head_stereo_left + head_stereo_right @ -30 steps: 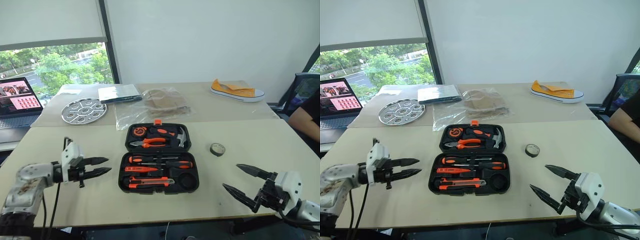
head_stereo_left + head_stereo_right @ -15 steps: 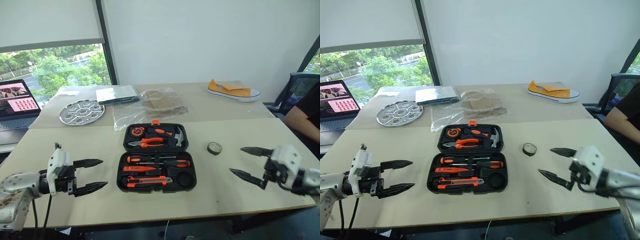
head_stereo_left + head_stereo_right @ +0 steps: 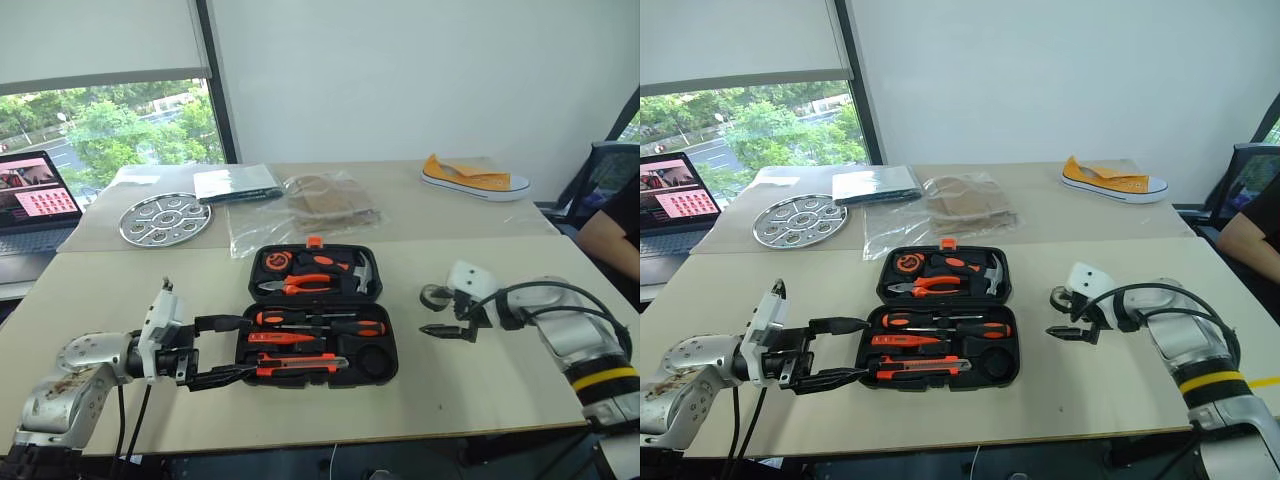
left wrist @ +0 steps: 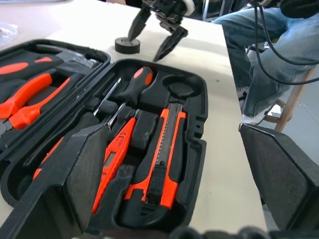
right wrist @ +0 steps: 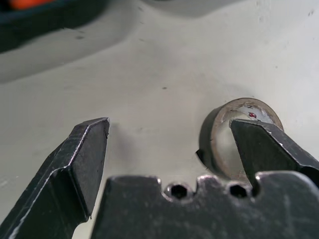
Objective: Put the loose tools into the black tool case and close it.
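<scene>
Since a second ago, your right pincer [image 3: 441, 312] has swung forward to the tape roll [image 3: 434, 296], which lies on the tabletop [image 3: 500, 380] just right of the black tool case [image 3: 318, 315]. Its fingers stand apart, one over the roll, gripping nothing. Your left pincer [image 3: 228, 349] has closed in on the case's left edge, spread wide and empty. Screwdrivers [image 3: 320, 322] and utility knife [image 3: 300, 367] sit inside the open case.

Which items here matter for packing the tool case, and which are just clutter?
Job: tape roll loose on the table; open black tool case; screwdrivers and utility knife already in it.
Clutter: yellow shoe, metal tray, laptop, plastic bags.
</scene>
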`<state>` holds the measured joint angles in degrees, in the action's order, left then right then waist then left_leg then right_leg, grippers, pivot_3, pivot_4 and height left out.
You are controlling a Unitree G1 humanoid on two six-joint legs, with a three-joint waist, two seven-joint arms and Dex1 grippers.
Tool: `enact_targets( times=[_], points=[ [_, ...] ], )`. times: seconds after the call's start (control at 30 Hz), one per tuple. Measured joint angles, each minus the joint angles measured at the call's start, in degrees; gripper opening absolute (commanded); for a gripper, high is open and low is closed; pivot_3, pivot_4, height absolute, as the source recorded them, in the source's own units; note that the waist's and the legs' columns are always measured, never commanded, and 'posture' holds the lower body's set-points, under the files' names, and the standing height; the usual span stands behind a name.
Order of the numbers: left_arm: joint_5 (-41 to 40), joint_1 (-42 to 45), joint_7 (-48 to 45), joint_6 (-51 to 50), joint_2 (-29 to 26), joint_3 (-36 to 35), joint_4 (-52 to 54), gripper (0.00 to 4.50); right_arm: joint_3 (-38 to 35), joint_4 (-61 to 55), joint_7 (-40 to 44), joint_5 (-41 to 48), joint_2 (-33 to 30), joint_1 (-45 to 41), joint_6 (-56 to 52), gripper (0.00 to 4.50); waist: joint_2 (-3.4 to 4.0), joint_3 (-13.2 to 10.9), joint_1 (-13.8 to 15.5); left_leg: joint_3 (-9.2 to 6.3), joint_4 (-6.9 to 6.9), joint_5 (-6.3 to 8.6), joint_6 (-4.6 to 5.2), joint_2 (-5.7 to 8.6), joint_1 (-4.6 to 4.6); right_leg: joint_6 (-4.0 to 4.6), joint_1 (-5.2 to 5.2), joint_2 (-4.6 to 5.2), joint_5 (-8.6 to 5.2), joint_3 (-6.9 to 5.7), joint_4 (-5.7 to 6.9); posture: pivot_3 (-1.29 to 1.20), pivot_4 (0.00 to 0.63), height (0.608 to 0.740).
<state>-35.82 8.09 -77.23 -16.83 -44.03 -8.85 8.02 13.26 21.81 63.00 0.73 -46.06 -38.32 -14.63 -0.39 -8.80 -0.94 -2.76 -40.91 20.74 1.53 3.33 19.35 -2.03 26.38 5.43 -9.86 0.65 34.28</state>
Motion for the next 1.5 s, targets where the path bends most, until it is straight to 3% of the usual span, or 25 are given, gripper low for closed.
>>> enact_targets(
  times=[0.17,0.2,0.23,0.27,0.3,0.33,0.5,0.63,0.7,0.83,1.13,1.4,1.47,1.5],
  points=[
    [0.5,0.7,-0.5,0.7,0.1,0.9,-0.5,4.50,0.2,3.1,0.1,-1.7,0.8,-1.9,0.1,1.68,0.00,0.0,-0.1,0.00,0.02,0.00,0.00,0.01,0.00,0.00,-0.04,0.04,0.00,-0.06,-0.15,0.00,0.150,0.740],
    [0.6,0.8,-0.5,0.7,0.1,0.9,-0.7,4.50,0.2,3.2,0.1,-1.7,0.8,-2.0,0.1,1.51,0.00,0.0,-0.1,0.00,0.02,0.00,0.00,0.02,0.00,0.00,-0.04,0.04,0.00,-0.06,-0.15,0.00,0.150,0.740],
    [0.7,0.9,-0.6,0.8,0.1,0.9,-1.2,4.50,0.2,3.5,0.4,-1.8,0.8,-2.0,0.0,0.93,0.00,0.0,-0.1,-0.01,0.01,0.00,0.00,0.02,0.00,0.00,-0.05,0.05,0.00,-0.06,-0.17,0.00,0.150,0.740],
    [1.0,0.9,-0.7,1.1,0.1,0.9,-1.5,4.50,0.2,3.7,0.7,-1.8,0.8,-2.0,-0.1,0.80,0.00,0.0,0.0,-0.01,0.01,0.00,0.00,0.02,-0.01,0.00,-0.05,0.06,0.00,-0.06,-0.17,0.00,0.150,0.740],
    [1.1,0.9,-0.7,1.4,0.1,1.0,-1.5,4.50,0.2,3.7,0.9,-1.8,0.8,-2.0,-0.2,0.25,0.00,0.0,0.0,-0.01,-0.01,0.00,0.00,0.02,-0.01,0.00,-0.06,0.06,0.00,-0.06,-0.17,0.00,0.150,0.740],
    [1.2,0.9,-0.8,1.6,0.1,1.0,-1.5,4.50,0.1,3.7,1.2,-1.8,0.7,-2.0,-0.2,0.08,0.00,0.0,0.0,-0.01,-0.01,0.00,0.00,0.03,-0.01,0.00,-0.05,0.06,0.00,-0.05,-0.16,0.00,0.150,0.740],
    [1.6,1.0,-1.0,1.8,0.2,1.1,-1.7,4.50,-1.8,-2.1,9.7,3.0,-2.8,0.4,0.0,0.04,0.01,0.0,0.1,-0.03,-0.01,0.00,0.00,0.02,-0.02,0.00,-0.05,0.04,0.00,-0.05,-0.14,0.00,0.150,0.740],
    [1.8,1.0,-1.1,2.0,0.2,1.1,-2.0,4.50,-4.2,-15.2,15.9,11.9,-4.0,2.7,-5.7,0.04,0.02,0.0,-0.3,-0.04,0.00,0.00,0.00,-0.04,-0.04,0.00,-0.04,0.00,0.00,-0.02,-0.12,0.00,0.150,0.740],
    [2.0,0.6,-1.2,2.1,0.2,1.1,-2.1,4.50,-4.1,-26.9,16.7,17.4,-3.3,3.7,-13.4,0.04,0.02,0.0,-0.4,-0.10,0.01,0.01,0.00,-0.06,-0.04,0.02,-0.02,-0.03,0.01,-0.01,-0.10,0.00,0.150,0.740],
    [2.3,-0.1,-1.4,2.9,0.4,1.2,-2.2,4.50,0.0,-38.7,12.8,20.3,0.0,4.8,-22.7,0.04,-0.01,0.0,0.1,-0.13,-0.09,0.01,0.01,0.04,-0.04,0.00,-0.05,0.07,0.05,-0.02,-0.14,0.00,0.150,0.740],
    [2.5,-1.6,-1.0,2.9,0.4,1.1,-2.0,4.50,10.1,-39.8,8.1,13.7,-1.4,6.3,-25.6,0.04,-0.01,0.0,0.6,-0.15,-0.15,0.01,0.02,0.20,-0.04,-0.09,-0.05,0.16,0.10,-0.08,-0.15,0.00,0.150,0.740],
    [2.5,-2.1,-0.2,2.9,0.2,1.0,-1.8,4.50,12.9,-39.1,8.9,9.5,-3.0,4.8,-23.2,0.04,-0.08,0.0,0.4,-0.17,-0.19,0.01,0.03,0.19,-0.08,-0.09,-0.15,0.17,0.10,-0.09,-0.17,0.00,0.150,0.740],
    [2.5,-2.1,0.1,2.9,0.1,0.9,-1.8,4.50,12.8,-38.5,8.8,9.5,-2.6,4.7,-23.3,0.79,-0.12,0.1,0.4,-0.17,-0.19,0.01,0.03,0.18,-0.10,-0.09,-0.15,0.17,0.10,-0.09,-0.17,0.00,0.150,0.740],
    [2.5,-2.1,0.2,2.9,0.1,0.8,-1.8,4.50,12.9,-38.3,8.8,9.5,-2.5,4.4,-23.4,0.95,-0.12,0.1,0.3,-0.17,-0.19,0.01,0.03,0.18,-0.10,-0.08,-0.15,0.16,0.10,-0.09,-0.17,0.00,0.150,0.740]
  ],
)
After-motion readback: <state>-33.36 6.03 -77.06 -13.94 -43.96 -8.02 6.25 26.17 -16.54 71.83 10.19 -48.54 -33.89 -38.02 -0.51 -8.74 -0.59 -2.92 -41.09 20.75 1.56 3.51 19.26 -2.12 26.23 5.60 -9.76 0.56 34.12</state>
